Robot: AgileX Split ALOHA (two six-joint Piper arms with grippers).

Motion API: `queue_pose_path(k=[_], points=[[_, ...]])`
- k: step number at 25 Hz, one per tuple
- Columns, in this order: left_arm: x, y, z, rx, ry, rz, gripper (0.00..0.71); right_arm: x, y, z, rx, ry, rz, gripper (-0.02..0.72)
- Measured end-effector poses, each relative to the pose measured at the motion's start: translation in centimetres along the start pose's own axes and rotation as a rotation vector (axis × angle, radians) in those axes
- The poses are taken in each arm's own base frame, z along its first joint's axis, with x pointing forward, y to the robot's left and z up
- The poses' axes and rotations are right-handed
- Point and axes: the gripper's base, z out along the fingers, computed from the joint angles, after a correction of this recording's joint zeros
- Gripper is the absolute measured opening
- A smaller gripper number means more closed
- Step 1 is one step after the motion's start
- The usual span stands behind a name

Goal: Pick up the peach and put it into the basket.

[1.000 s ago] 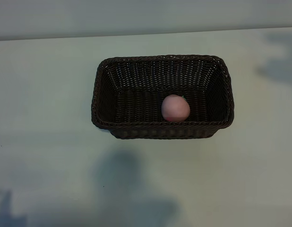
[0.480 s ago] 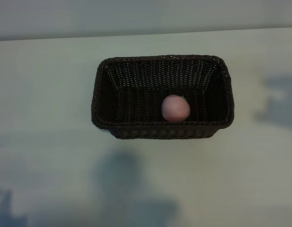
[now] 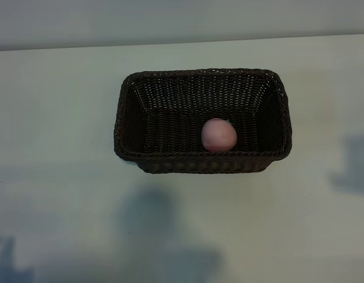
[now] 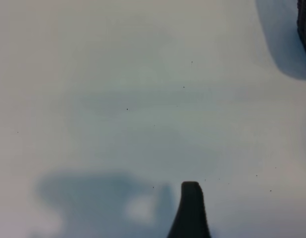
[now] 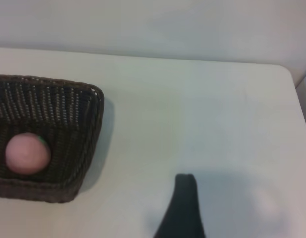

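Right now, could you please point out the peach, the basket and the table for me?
peach [image 3: 218,134]: exterior view, middle of its pink skin.
basket [image 3: 202,72]: exterior view, far braided rim.
table [image 3: 58,118]: exterior view, bare top left of the basket.

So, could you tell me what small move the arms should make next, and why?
Probably none beyond parking the right gripper: the peach already lies inside the basket, and that gripper is open, empty and clear of the basket.
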Motion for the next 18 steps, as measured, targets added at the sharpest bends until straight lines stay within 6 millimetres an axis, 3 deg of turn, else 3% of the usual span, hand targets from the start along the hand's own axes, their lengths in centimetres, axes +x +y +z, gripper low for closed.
queue_pose_path(k=[10,18], points=[[0.0,0.0,0.0,0.0,0.0,0.001,0.592,4.2,-0.2,-0.5,0.016,-0.014,-0.004,0.595],[0.0,0.0,0.0,0.0,0.0,0.001,0.592,6.9,-0.2,-1.4,0.02,-0.12,0.004,0.595]])
